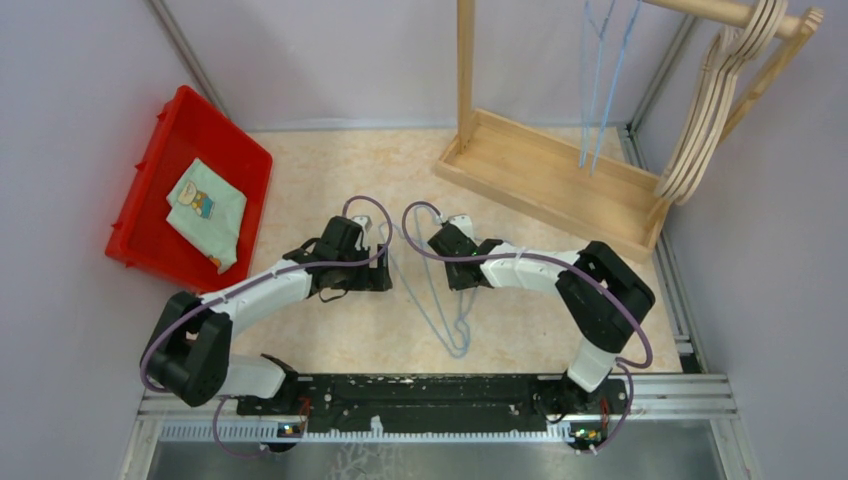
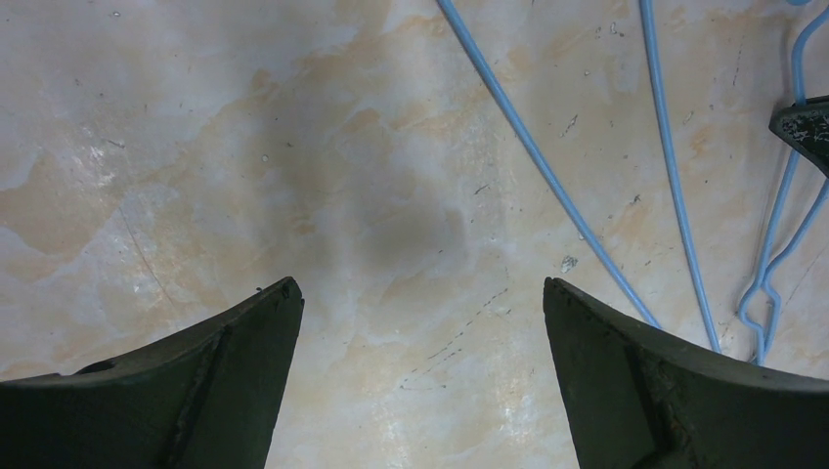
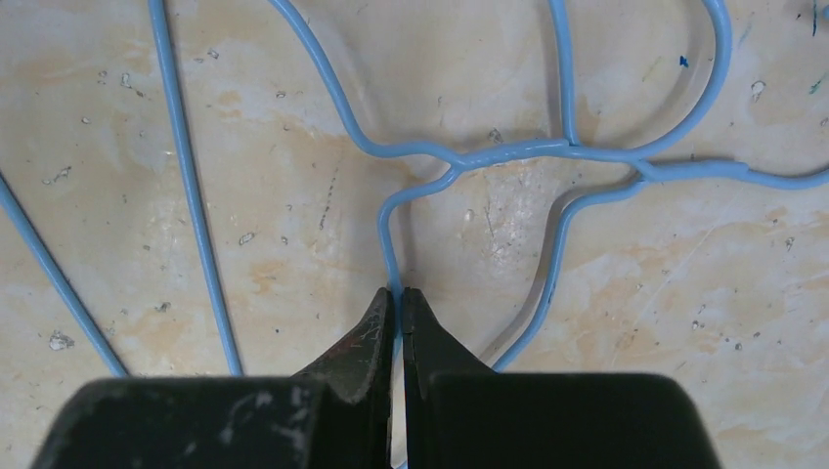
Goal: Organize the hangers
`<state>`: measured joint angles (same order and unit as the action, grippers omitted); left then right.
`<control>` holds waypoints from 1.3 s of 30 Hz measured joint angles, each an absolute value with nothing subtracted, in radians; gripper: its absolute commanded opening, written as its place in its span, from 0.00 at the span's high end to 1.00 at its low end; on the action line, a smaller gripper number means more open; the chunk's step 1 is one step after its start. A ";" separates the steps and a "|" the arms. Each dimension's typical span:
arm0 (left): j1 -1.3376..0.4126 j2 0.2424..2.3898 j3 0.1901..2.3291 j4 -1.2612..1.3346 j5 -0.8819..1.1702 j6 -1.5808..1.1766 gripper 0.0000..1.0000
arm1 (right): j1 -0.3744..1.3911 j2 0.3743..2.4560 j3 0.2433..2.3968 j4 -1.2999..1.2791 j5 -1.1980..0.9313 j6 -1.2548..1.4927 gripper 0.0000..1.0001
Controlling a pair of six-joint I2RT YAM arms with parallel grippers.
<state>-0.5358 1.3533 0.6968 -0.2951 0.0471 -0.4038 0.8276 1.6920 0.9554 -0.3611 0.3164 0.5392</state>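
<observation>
Two thin light-blue wire hangers (image 1: 440,310) lie overlapped on the table between my grippers; they show in the left wrist view (image 2: 547,166) and the right wrist view (image 3: 508,151). My right gripper (image 3: 399,293) is shut on a wire of one of them near its neck, low at the table (image 1: 452,240). My left gripper (image 2: 420,293) is open and empty over bare table just left of the hangers (image 1: 372,268). Two more blue wire hangers (image 1: 600,80) and several tan wooden hangers (image 1: 705,110) hang on the rack's rod.
The wooden rack frame (image 1: 545,170) stands at the back right, with its base tray on the table. A red bin (image 1: 150,235) holding a folded cloth (image 1: 205,212) sits at the left. Walls close in on both sides.
</observation>
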 measured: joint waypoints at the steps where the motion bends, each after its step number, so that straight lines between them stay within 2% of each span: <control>1: -0.536 1.353 0.697 -0.295 0.045 -0.404 0.02 | 0.827 1.692 0.955 -0.362 0.318 0.537 1.00; 10: -0.536 1.363 0.698 -0.281 0.046 -0.404 0.02 | 0.827 1.597 0.965 -0.476 0.299 0.479 1.00; 21: -0.536 1.431 0.713 -0.221 0.073 -0.411 0.03 | 0.827 1.369 1.102 -0.529 0.191 0.430 1.00; 26: -0.536 1.437 0.726 -0.200 0.084 -0.414 0.03 | 0.827 1.329 1.175 -0.574 0.190 0.429 1.00; 31: -0.536 1.424 0.746 -0.203 0.093 -0.415 0.02 | 0.827 1.311 1.289 -0.673 0.340 0.413 1.00; 39: -0.536 1.317 0.755 -0.232 0.092 -0.414 0.02 | 0.826 1.346 1.655 -0.835 0.700 0.253 1.00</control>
<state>-0.5358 1.3170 0.7551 -0.2321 0.0921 -0.4137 0.8261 1.3464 1.6554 -0.8352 0.7002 0.2535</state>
